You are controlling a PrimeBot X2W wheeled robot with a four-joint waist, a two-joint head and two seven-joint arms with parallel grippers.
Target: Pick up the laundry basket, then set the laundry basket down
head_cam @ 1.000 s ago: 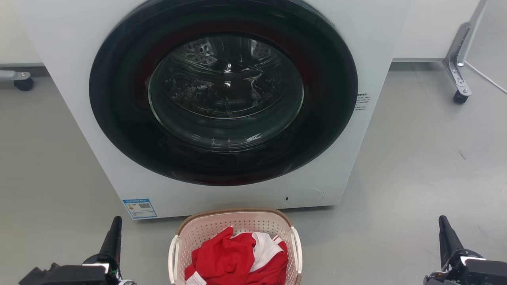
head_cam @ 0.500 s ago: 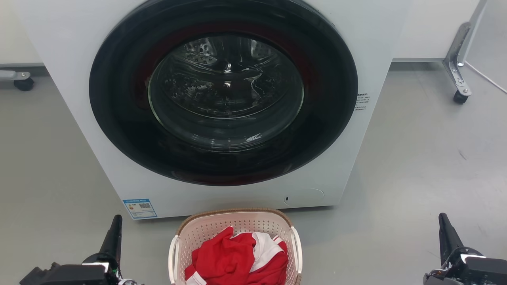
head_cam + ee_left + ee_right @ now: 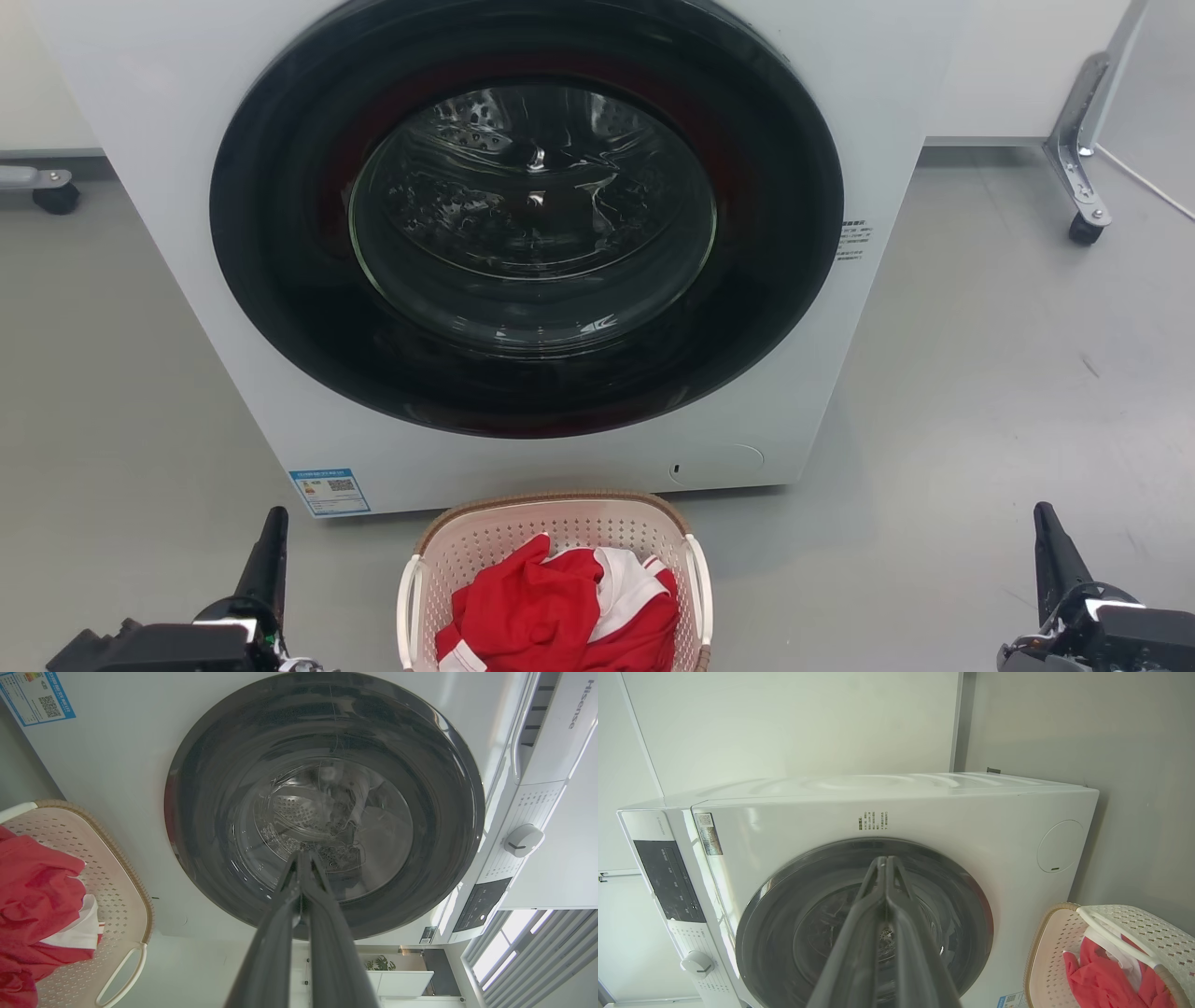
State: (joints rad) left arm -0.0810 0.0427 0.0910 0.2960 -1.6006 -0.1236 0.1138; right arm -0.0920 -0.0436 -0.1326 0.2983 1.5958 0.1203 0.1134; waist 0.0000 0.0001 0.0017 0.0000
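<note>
Two-armed and gripping nothing: hanging low with the left gripper (image 3: 274, 523) and the right gripper (image 3: 1046, 523) well apart on either side of the laundry basket (image 3: 560, 523), each showing in its own wrist view long dark fingers pressed together, closed on empty air. Sitting, by the look of it, on the grey floor (image 3: 980, 420) just in front of the washing machine (image 3: 523, 467), midway between the arms, upright and carrying a heap of red and white clothes (image 3: 541, 607). Fitting either a basket waiting for its lift or one already lowered back to the floor, and settling neither reading. Judging the two white side handles (image 3: 702, 579) as the natural holds, one to each gripper, and level carrying as the way of keeping the loose heap from sliding out; noting, too, the closeness of the round glass door (image 3: 532, 215) to the far rim. Losing the near end of the basket below the head view's bottom edge, hiding the base and its contact with the floor; reflecting brightly off the door glass, leaving the drum's contents hard to make out
</note>
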